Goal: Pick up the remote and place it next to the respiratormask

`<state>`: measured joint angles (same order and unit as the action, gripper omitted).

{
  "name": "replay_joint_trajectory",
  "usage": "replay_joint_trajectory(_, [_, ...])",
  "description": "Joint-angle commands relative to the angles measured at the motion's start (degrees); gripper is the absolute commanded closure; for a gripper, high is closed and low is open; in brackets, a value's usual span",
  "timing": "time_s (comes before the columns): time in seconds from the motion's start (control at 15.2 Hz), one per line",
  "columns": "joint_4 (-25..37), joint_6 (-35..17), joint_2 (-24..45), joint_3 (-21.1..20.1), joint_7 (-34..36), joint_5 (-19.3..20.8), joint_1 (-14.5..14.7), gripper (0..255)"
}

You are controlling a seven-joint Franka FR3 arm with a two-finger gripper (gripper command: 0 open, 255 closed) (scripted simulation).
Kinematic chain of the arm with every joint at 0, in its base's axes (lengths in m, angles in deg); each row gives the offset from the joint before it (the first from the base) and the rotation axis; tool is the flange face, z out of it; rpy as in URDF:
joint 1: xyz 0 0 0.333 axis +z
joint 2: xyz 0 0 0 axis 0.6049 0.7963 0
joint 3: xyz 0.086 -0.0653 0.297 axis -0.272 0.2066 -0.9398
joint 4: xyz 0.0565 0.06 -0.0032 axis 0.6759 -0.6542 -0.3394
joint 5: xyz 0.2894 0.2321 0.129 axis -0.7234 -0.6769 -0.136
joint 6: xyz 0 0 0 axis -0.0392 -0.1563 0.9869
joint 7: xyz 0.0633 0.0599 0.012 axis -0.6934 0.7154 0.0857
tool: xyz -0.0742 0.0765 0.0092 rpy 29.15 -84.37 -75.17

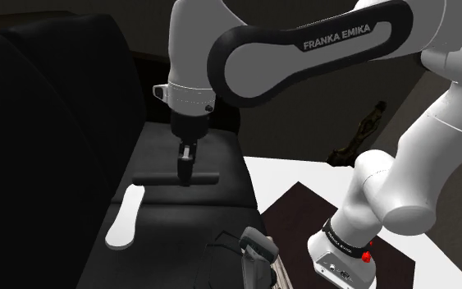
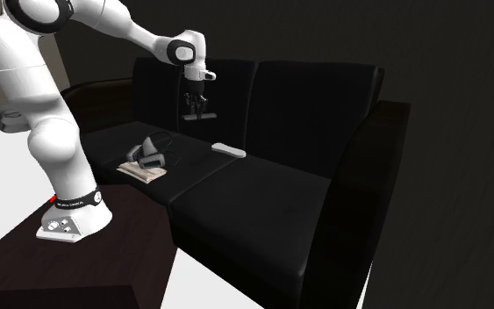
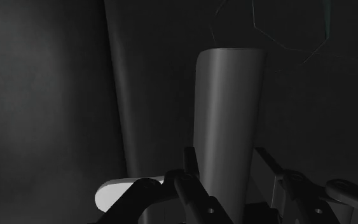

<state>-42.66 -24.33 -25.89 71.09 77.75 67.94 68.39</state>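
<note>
Near the shoulder view's centre, the dark remote (image 1: 155, 176) is hanging above the black sofa (image 1: 163, 242) seat, with the gripper (image 1: 186, 174) clamping it crosswise. Pickup is looking done; carrying it to the respirator mask (image 1: 258, 246), lower centre, is remaining.

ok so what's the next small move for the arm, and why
Probably carry the remote sideways toward the respirator mask. The tool is shut on the grey remote, and in the second exterior view it seems to hang clear above the sofa seat. The mask lies on that seat nearer the stand, well apart from the remote.
</note>
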Motion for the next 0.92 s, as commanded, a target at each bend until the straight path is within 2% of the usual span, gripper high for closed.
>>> replay_joint_trajectory(0.0, [0.3,-0.5,0.5,-1.6,2.9,-0.2,1.3,255])
replay_joint_trajectory(0.46, [3.7,-1.2,3.6,-7.1,13.1,0.1,5.9,255])
replay_joint_trajectory(0.86, [9.1,-1.2,8.5,-11.3,22.3,2.1,10.0,255])
